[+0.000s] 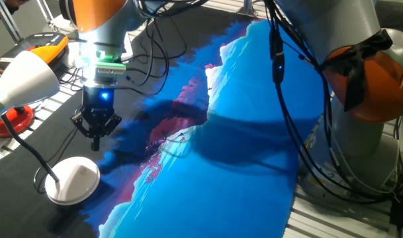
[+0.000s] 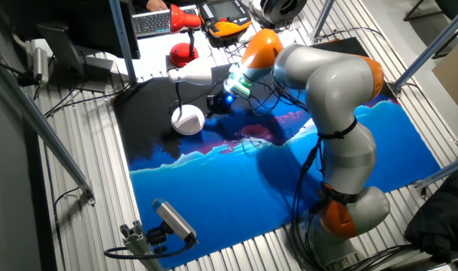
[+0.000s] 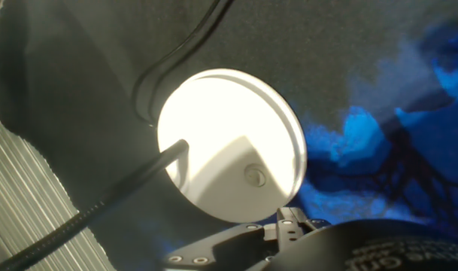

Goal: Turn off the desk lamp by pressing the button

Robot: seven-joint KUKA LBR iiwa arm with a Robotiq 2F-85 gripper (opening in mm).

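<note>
Hovering above the worktop (image 1: 254, 132), the gripper (image 1: 95, 135) hangs just beside and above the desk lamp (image 1: 72, 180) base, not touching it. The fingers are clenched.

From the other fixed view: desk lamp (image 2: 188, 119) stands at the dark end of the blue mat (image 2: 289, 181), shade pointing toward the arm, gripper (image 2: 216, 104) close on its right. A second, red lamp (image 2: 183, 34) stands behind.

Hand view: dome base is brightly lit, so the lamp looks on. The button (image 3: 254, 176) sits near the base edge, close to the gripper housing, untouched. Judgement: approach nearly done; final descent and press remain.
</note>
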